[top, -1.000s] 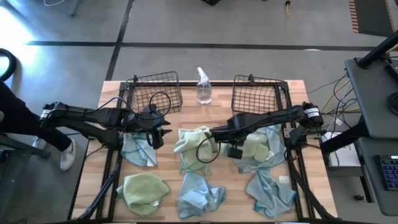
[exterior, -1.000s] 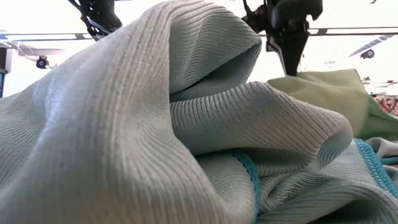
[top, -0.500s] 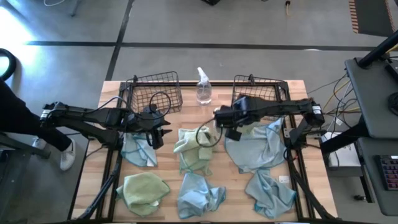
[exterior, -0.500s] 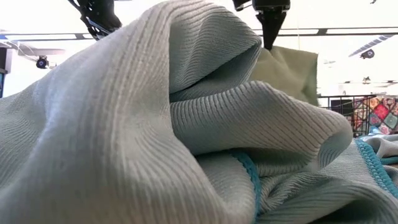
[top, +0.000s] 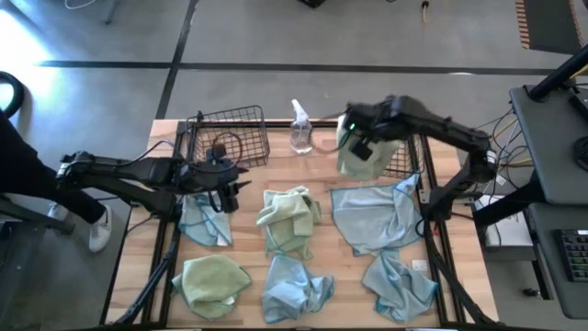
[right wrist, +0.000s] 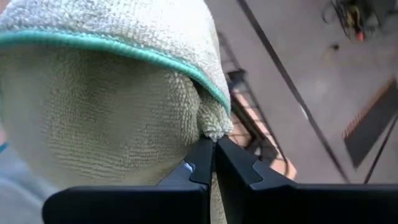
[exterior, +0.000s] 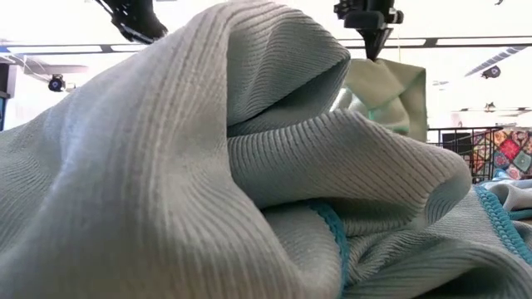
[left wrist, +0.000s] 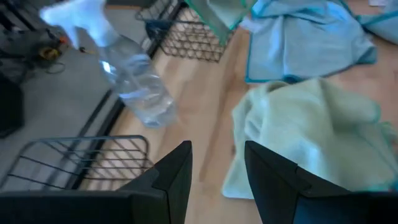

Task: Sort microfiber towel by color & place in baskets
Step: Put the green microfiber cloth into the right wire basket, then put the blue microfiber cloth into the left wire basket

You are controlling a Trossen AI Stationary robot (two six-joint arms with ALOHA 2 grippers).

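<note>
While both baskets look empty from above, sorting has barely begun: six towels lie on the table [top: 163, 133], three light blue, two yellow-green, plus a spread blue towel [top: 372, 219] on the right. Left basket [top: 225, 129] holds nothing visible; right basket [top: 404, 138] is partly hidden. Right gripper [top: 358, 140], jaws pressed together on a yellow-green towel [top: 356, 158], hangs it at that basket's near edge. Left gripper [left wrist: 214, 171], jaws spread and empty, hovers beside the left basket
</note>
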